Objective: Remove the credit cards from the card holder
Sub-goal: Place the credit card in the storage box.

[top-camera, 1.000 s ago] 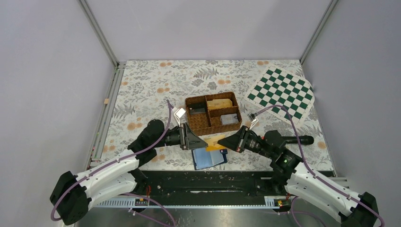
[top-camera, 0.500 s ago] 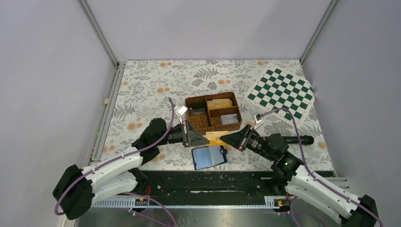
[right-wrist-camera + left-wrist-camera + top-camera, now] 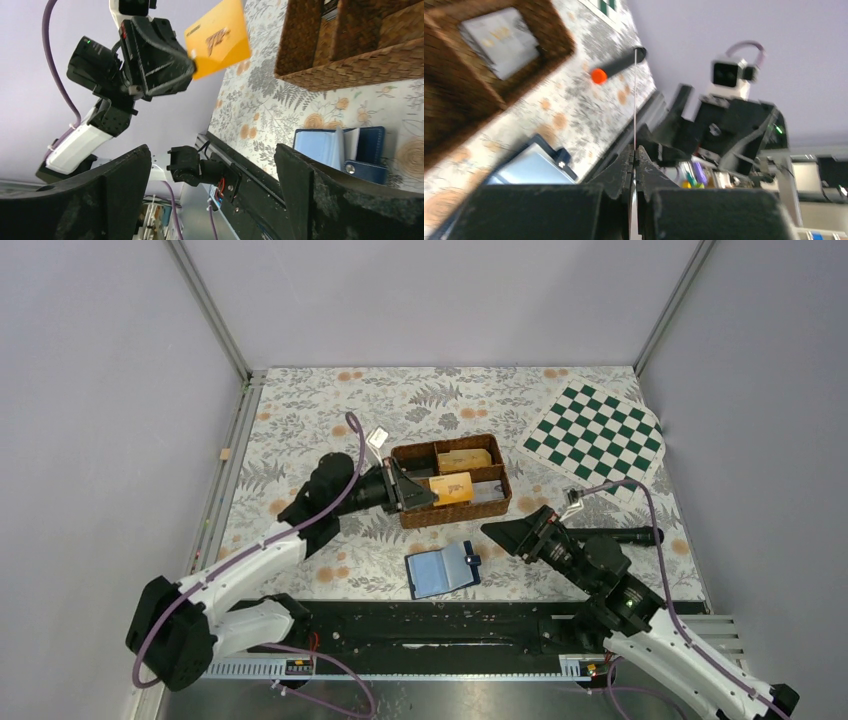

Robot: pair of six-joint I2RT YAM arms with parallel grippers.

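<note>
Left gripper (image 3: 433, 497) now pinching orange card (image 3: 455, 487) over tray (image 3: 455, 514); right gripper (image 3: 497, 532) gaping empty, backing away from tray: handover done, drop likely next.

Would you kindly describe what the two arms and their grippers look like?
Both match: the left arm and right arm have white shells on lower links, black joints and forearms. The left gripper and right gripper are black wedges with two fingers. A purple cable loops along each arm; a small pale camera box sits at each wrist.
</note>
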